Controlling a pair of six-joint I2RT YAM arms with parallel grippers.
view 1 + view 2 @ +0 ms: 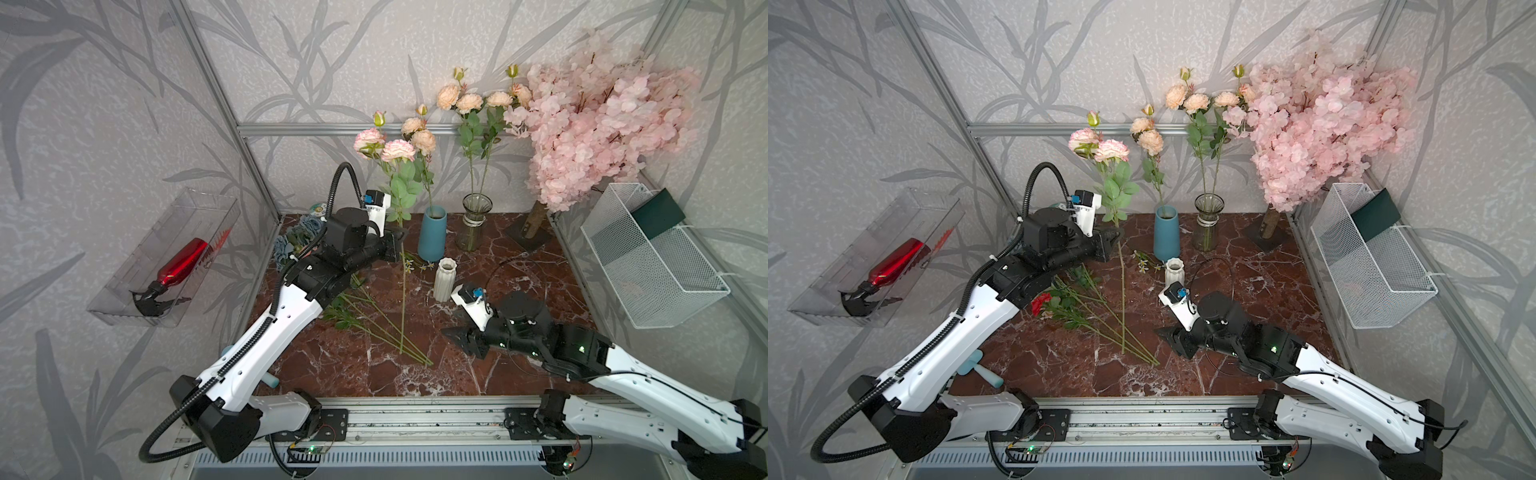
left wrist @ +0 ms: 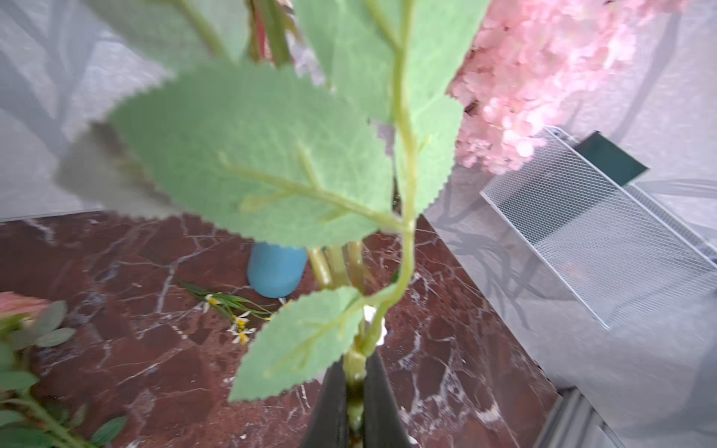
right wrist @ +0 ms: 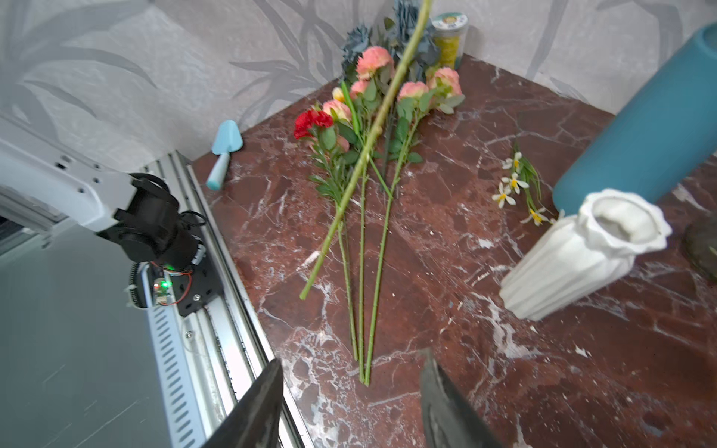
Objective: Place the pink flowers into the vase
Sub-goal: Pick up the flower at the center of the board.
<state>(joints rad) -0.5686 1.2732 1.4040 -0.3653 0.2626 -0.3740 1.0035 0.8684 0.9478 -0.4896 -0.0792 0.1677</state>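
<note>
We've got left gripper [image 1: 400, 240] clamped on pink flower stem [image 1: 402, 291], upright, probably so its end drops into blue vase [image 1: 432, 235]; right gripper [image 1: 451, 332] parted, empty.

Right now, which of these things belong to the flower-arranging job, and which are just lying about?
Job: held pink flowers, stem in the shut left claw; pink flowers lying flat; blue vase, glass vase, white vase (which is the target is unclear).
Lying about: blossom tree; blue-grey flowers; red flower; daisies; trowel; spray bottle; wire basket.
</note>
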